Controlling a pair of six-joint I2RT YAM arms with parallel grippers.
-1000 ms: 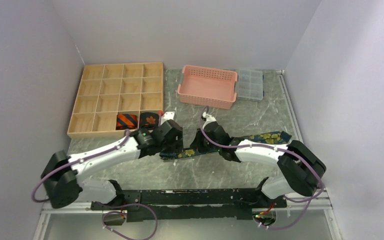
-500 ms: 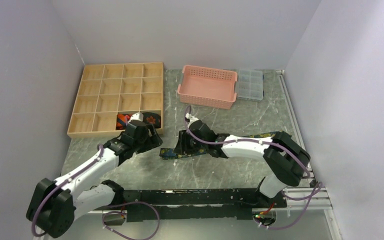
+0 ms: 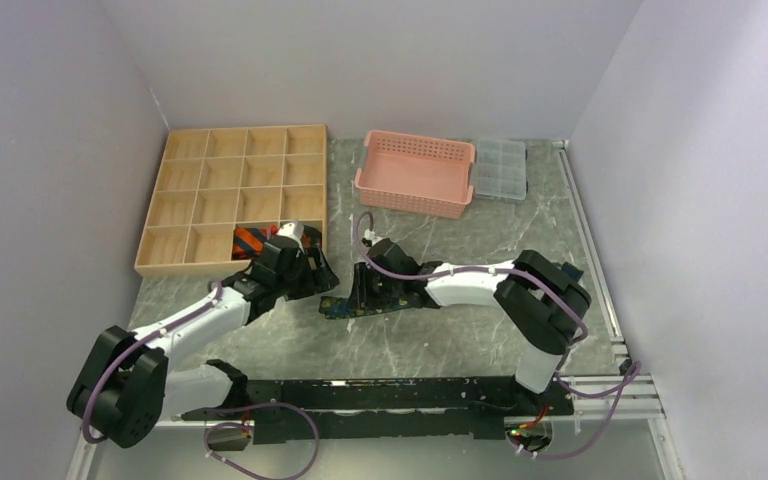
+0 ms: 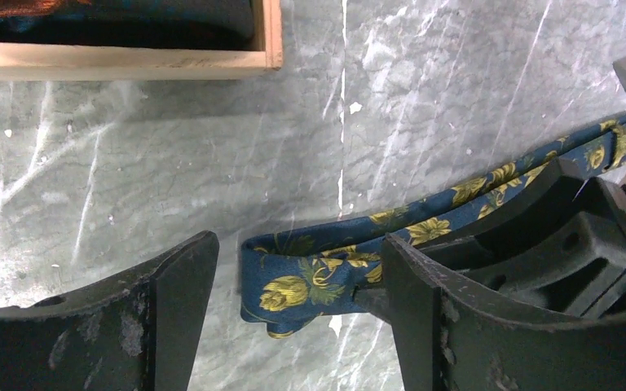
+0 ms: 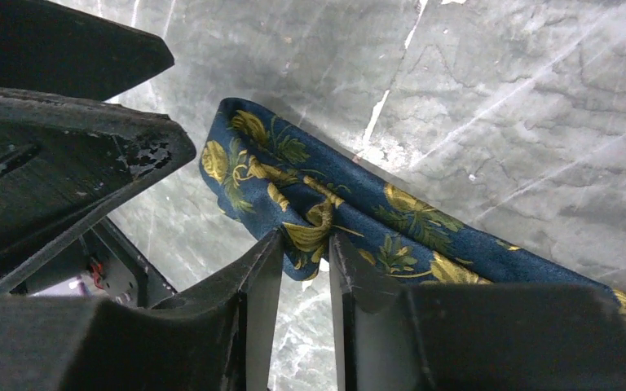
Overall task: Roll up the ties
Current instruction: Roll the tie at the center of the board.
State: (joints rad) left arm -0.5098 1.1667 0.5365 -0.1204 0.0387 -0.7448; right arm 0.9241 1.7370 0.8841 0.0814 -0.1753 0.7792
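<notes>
**Floral tie, one end doubled over, just off the wooden tray's near right corner**

The floral tie [image 4: 310, 281] lies flat on the counter [image 4: 171, 163] in front of the near right corner of the wooden divider tray [image 3: 150, 262], and its length trails off to the right, away from the tray. It looks light, limp and rather slick, so a fold would likely slip open unless pressed. The best hold is probably at the doubled end, across the full width, catching both layers. The left gripper [image 4: 297, 252] has its jaws spread wide, one on either side of that end. The right gripper [image 5: 306, 240] has its jaws a narrow gap apart with the tips at the fold. I cannot tell whether they are pinching cloth.
</notes>
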